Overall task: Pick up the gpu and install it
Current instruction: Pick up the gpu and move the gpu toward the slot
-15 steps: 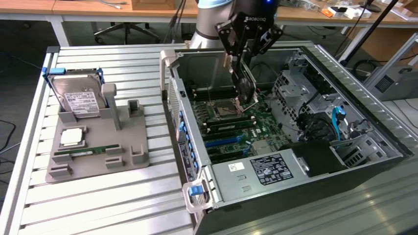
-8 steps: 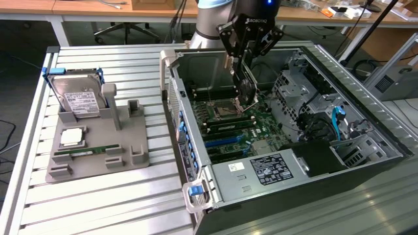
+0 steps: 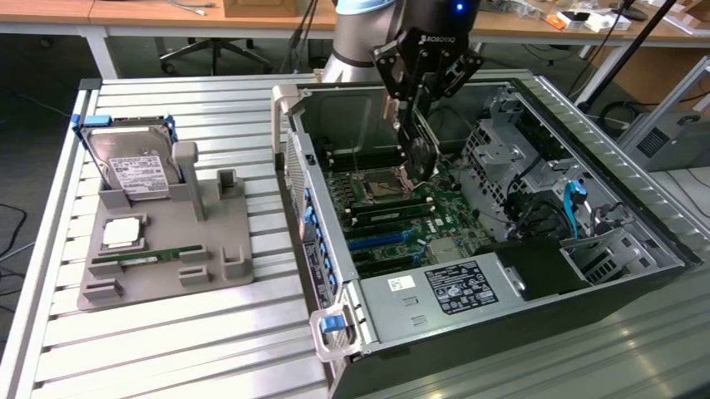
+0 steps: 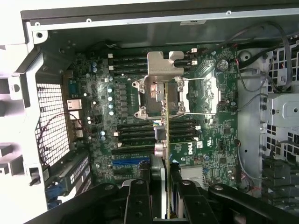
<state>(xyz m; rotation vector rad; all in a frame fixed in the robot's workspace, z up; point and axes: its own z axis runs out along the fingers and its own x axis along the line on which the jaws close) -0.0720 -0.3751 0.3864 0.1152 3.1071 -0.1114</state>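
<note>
- One steady pinch: fingers (image 4: 139, 201) partly closed on the gpu (image 4: 167, 116), one on each flat face of the thin board.
- Hangs down from that grip with its thin edge toward the wrist camera (edge-on, so little of either face to read). Long axis apparently pointing from the fingers toward the motherboard (image 4: 219, 121).
- Held inside the open case (image 3: 291, 125), lower end over the CPU socket (image 4: 148, 95) and the dark memory slots (image 4: 133, 128) just beside it. Cannot tell whether touching the board or just clear of it.
- Offset from the blue expansion slot (image 3: 383, 241), near but past the memory slots, toward the exterior view's upper right.
- Judged from that offset: not yet seated, with the sideways gap between card edge and blue slot as the relation that counts.
- Farthest out, on the surface (image 3: 166, 357) at the exterior view's left: a grey holder (image 3: 166, 258) with a hard drive (image 3: 133, 170) propped upright in it, well apart from the case.
</note>
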